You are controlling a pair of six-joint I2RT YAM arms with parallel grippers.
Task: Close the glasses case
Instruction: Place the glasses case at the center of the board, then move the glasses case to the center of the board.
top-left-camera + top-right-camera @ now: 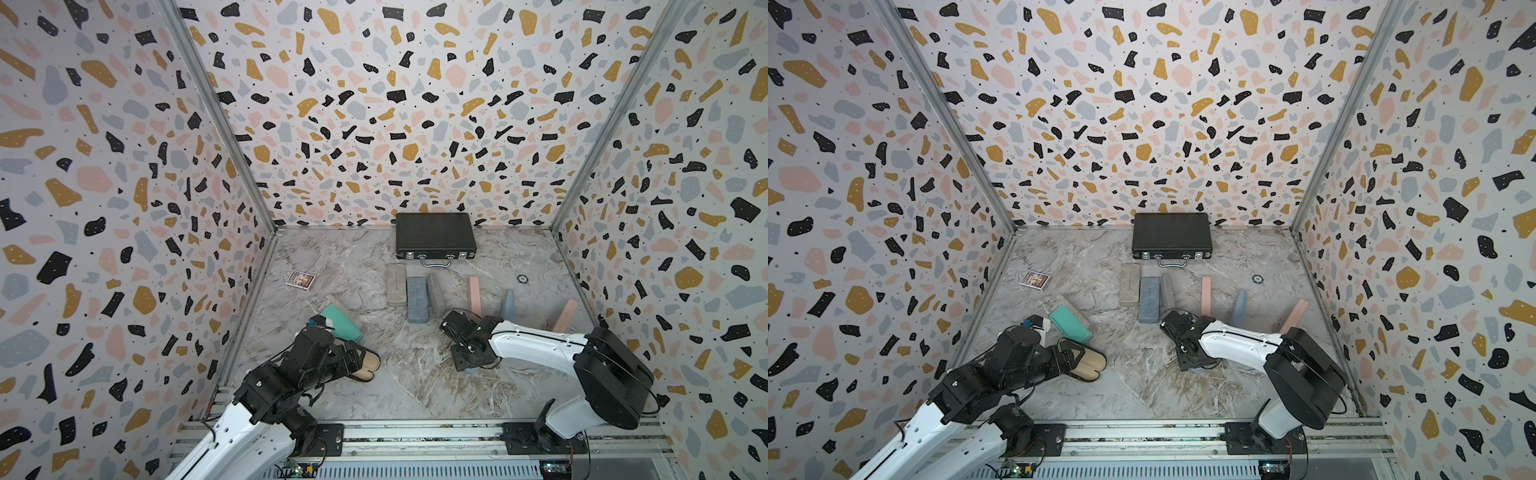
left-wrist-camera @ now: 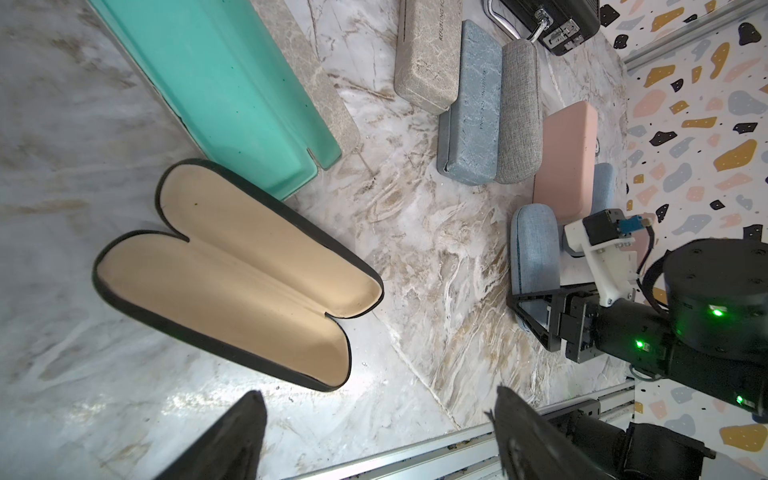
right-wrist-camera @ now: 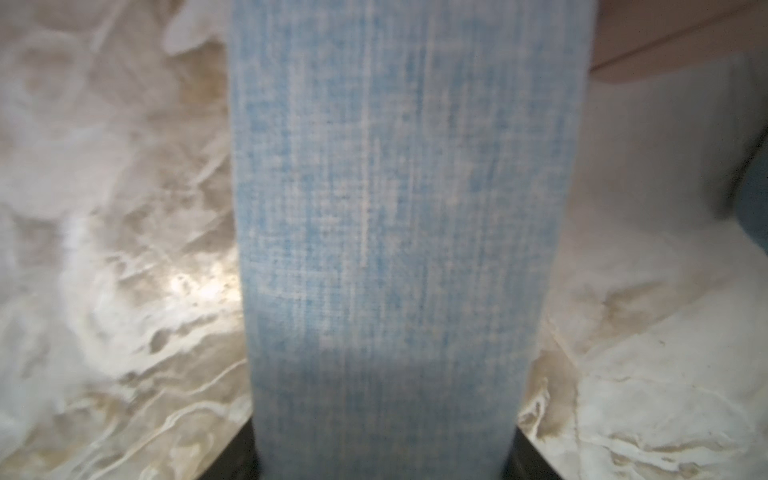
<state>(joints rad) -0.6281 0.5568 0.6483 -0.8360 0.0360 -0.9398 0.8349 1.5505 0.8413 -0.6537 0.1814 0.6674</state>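
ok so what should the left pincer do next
Probably ease the left pincer forward to the black case and tip one half over: it lies open, tan lining up, pincer open, clear of it; the right pincer grips a light blue case.

Marble-patterned counter (image 1: 415, 386) carries: black briefcase (image 1: 435, 235) far centre; card box (image 1: 300, 279) far left; row of closed cases (image 1: 417, 299) mid-counter; light blue case (image 2: 534, 249) near right; teal case (image 1: 343, 322) and open tan-lined case (image 2: 232, 270) near left.

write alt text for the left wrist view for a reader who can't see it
An open black glasses case with tan lining lies flat on the marble table, just beyond the left gripper, whose jaws stand wide apart and empty. Beside it is an open teal case; farther off, the right gripper clasps a light blue fabric case.
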